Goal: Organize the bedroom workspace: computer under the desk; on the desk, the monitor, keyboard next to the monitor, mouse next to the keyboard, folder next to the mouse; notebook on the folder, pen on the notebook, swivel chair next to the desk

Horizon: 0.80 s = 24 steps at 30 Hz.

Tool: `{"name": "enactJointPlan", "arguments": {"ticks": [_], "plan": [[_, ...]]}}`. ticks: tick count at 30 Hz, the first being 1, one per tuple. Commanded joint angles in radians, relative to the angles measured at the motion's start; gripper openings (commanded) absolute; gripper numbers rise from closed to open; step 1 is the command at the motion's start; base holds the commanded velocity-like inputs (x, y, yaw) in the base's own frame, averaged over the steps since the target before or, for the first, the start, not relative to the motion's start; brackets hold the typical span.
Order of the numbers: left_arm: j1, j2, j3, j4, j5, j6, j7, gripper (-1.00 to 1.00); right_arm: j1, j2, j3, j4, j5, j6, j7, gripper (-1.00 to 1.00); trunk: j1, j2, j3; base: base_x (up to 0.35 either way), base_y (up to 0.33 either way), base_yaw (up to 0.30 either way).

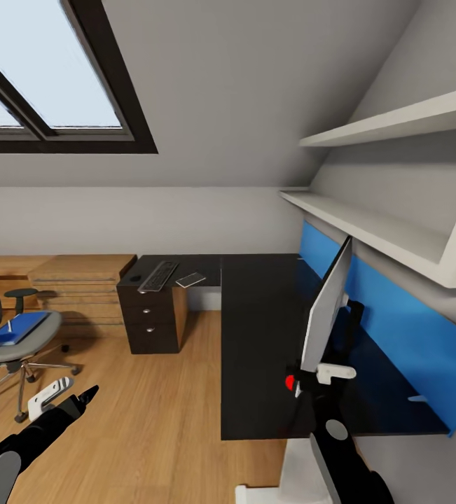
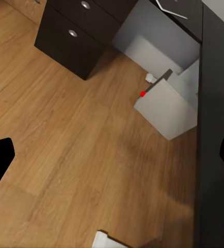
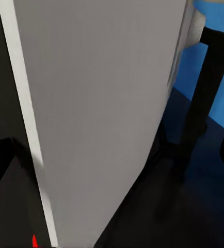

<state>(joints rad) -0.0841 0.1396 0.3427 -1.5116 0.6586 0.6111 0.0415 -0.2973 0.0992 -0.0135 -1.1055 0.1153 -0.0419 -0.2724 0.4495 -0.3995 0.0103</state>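
Folder [image 1: 14,329] lies on swivel chair [image 1: 7,346]; monitor [image 1: 326,308] on desk [image 1: 256,336].

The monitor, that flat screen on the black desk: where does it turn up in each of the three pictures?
Head view: the monitor stands edge-on at the right, on the desk, white back facing right, before the blue wall panel.
Left wrist view: not in it; the computer sits on the floor under the desk edge.
Right wrist view: its white back looms close, stand arm beside.
Shared landmark: the blue wall panel.
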Motion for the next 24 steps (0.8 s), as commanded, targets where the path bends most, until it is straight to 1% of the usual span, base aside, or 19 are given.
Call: {"name": "enactJointPlan", "arguments": {"ticks": [1,5,16,24], "plan": [[0.000,0.000,0.001,-0.001,0.010,0.006,0.004,1.00,0.000,0.001,-0.005,0.001,0.008,-0.001,-0.004,1.00,0.000,0.000,0.000,0.000,-0.158,0.000],[0.000,0.000,0.000,-0.001,0.010,0.007,0.003,1.00,0.000,0.001,-0.015,0.002,0.008,0.000,-0.004,1.00,0.000,0.000,0.000,0.000,-0.245,0.000],[0.000,0.001,-0.001,-0.001,0.010,0.007,0.003,1.00,0.000,0.001,-0.017,0.003,0.008,0.000,-0.004,1.00,0.000,0.000,0.000,0.000,-0.297,0.000],[0.000,0.001,-0.001,-0.001,0.010,0.007,0.003,1.00,0.000,0.001,-0.017,0.003,0.008,0.000,-0.003,1.00,0.000,0.000,0.000,0.000,-0.043,0.000]]}}
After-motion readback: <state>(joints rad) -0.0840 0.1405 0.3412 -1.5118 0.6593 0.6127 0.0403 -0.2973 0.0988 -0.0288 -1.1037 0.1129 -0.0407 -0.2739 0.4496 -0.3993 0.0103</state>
